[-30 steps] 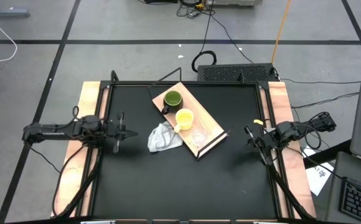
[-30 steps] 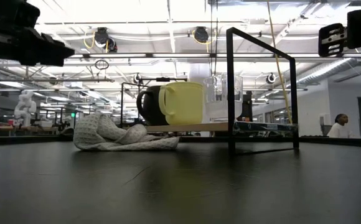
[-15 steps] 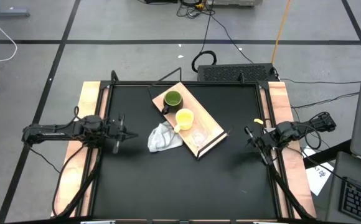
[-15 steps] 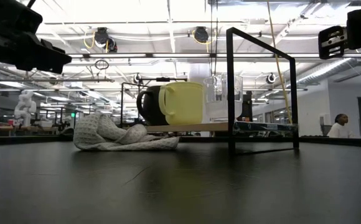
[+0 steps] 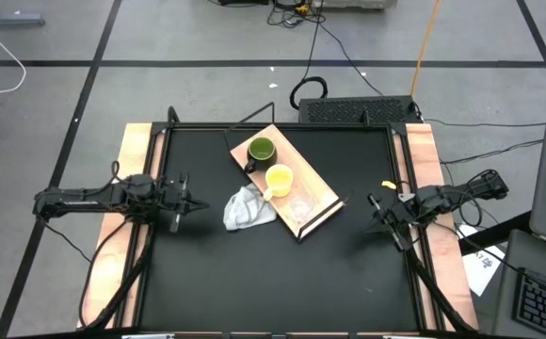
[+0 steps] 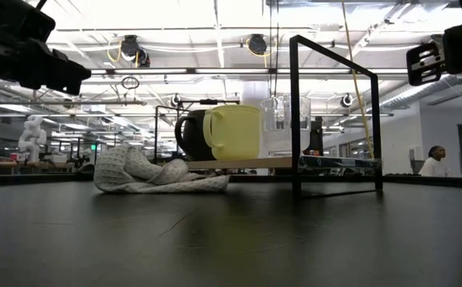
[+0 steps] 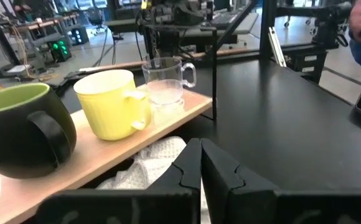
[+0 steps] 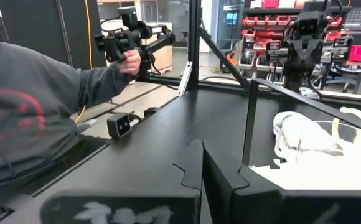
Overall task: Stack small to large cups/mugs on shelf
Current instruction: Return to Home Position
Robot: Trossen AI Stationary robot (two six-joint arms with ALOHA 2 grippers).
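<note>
The shelf, a light-wood board with a thin dark frame, lies aslant at the table's middle. On it, each on its base, stand a dark green mug, a yellow mug and a clear glass cup in a row; they also show as green mug, yellow mug and glass cup. My left gripper hovers shut at the table's left edge, pointing at the shelf. My right gripper hovers shut at the right edge. Both hold nothing.
A crumpled white cloth lies on the black table against the shelf's left side. A person in a grey sleeve stands beyond the table. Bare black tabletop spreads across the near half.
My left gripper has rolled a little about the line it points along, staying in place. My right gripper has rolled slightly too. The mugs, cup, shelf and cloth have not moved.
</note>
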